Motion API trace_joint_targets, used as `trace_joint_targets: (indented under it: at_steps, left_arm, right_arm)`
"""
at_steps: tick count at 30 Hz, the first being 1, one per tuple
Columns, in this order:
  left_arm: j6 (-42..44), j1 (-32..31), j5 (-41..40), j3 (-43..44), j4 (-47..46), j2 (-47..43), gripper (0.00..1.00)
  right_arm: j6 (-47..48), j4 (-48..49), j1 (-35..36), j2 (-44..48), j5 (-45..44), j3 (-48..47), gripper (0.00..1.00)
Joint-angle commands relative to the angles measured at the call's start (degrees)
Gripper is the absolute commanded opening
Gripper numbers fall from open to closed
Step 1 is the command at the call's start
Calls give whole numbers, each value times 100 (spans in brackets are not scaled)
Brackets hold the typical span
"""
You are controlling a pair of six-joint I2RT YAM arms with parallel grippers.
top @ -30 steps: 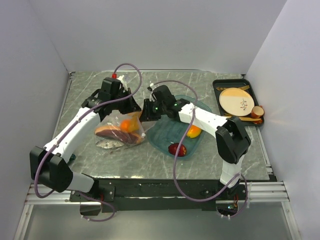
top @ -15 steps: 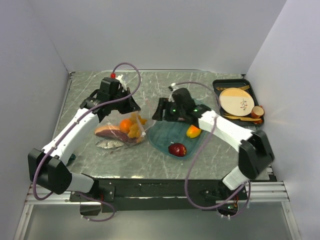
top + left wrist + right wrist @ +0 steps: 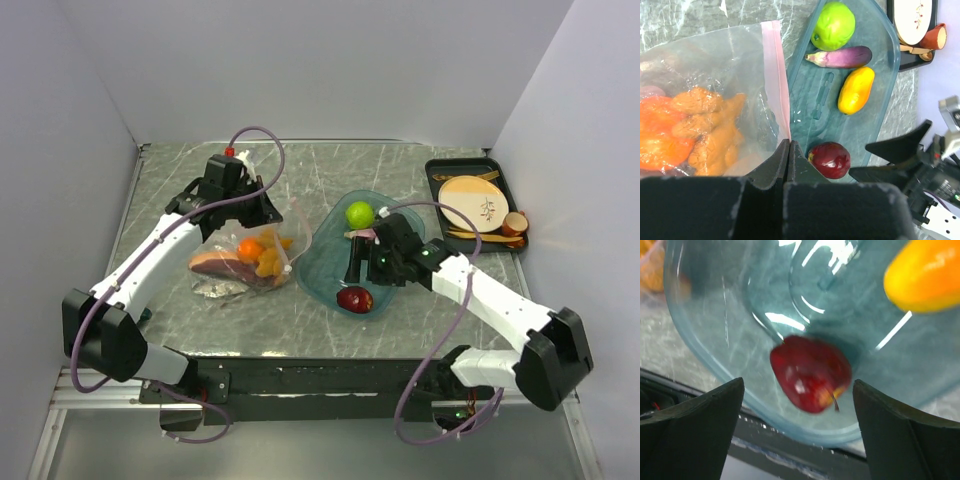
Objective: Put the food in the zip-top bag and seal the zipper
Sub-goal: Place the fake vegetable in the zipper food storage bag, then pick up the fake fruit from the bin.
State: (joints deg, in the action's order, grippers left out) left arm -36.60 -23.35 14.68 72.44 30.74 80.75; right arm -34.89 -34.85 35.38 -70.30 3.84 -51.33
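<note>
Swung off the bag (image 3: 730, 55), my right gripper (image 3: 798, 390) gapes over the apple (image 3: 809, 374) at the tray's (image 3: 318, 262) 6 o'clock; left gripper (image 3: 788, 152) pinches the zipper (image 3: 775, 75).

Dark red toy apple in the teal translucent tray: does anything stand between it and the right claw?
Nothing visible does. In the right wrist view the open right claw frames the dark red toy apple with only bare teal translucent tray around it; the orange-yellow oval fruit lies off to one side.
</note>
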Motion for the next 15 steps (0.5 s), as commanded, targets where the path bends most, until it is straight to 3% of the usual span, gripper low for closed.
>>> trace_joint_targets:
  at_steps: [1,15]
  left_arm:
    - [109,-20,79,209,-253,11,1]
    - [109,-20,105,191,-253,20,1]
  right_arm:
    - [201,-408,22,263,-15,-61,97]
    - [704,242,22,-448,724,132,99]
